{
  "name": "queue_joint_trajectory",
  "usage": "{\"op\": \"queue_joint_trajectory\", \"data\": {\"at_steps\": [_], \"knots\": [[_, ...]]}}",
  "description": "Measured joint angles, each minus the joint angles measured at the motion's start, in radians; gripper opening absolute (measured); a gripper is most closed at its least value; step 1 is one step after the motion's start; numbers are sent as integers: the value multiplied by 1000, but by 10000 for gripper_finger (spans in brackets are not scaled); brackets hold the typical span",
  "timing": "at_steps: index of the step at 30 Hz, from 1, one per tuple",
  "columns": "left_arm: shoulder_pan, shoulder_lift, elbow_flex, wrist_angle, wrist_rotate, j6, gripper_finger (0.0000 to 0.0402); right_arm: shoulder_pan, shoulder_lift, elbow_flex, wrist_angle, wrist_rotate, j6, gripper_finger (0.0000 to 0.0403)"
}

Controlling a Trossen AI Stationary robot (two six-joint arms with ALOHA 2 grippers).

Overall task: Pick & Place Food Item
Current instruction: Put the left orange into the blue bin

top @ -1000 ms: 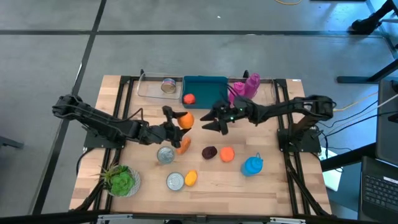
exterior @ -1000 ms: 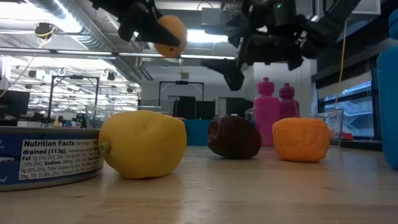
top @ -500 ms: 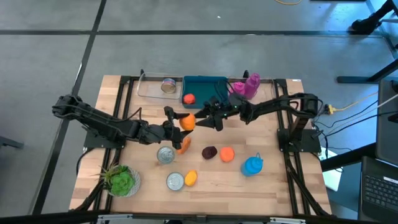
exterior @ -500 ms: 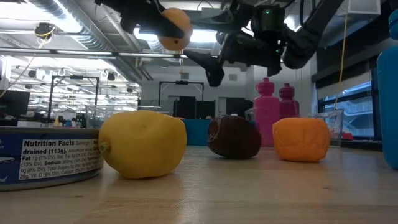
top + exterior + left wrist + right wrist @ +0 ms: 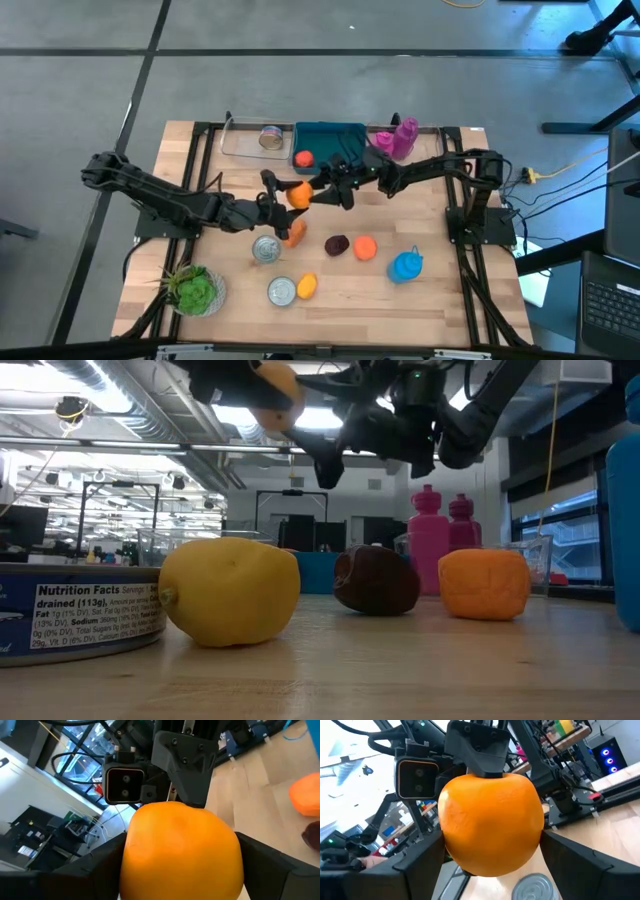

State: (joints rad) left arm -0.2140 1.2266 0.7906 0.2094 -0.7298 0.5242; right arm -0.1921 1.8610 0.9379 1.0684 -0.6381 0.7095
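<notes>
Two claws meet midair: the left claw (image 5: 283, 197) grips the orange (image 5: 298, 194), the right claw (image 5: 316, 192) spread wide around it, placement still undone.

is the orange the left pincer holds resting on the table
No, the low view shows the orange held by the left pincer well above the table, higher than the lemon.

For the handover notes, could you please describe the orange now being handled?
Above the middle of the wooden table, just in front of the teal bin, the two arms meet. The orange hangs between them in the left gripper, the only fruit off the table.
</notes>
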Motion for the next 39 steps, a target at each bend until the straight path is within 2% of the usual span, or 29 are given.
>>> {"op": "queue_joint_trajectory", "data": {"at_steps": [6,10,24,35,39], "knots": [[13,1,1,8,31,-1,306,12,1,1,49,2,25,318],[29,14,2,21,88,-3,306,21,1,1,87,-3,33,318],[31,49,3,57,104,-8,306,27,1,1,100,-55,17,311],[34,53,2,58,91,-32,306,-1,0,0,57,-35,31,339],[34,53,2,62,102,-36,306,-2,0,0,54,-48,-9,348]]}}
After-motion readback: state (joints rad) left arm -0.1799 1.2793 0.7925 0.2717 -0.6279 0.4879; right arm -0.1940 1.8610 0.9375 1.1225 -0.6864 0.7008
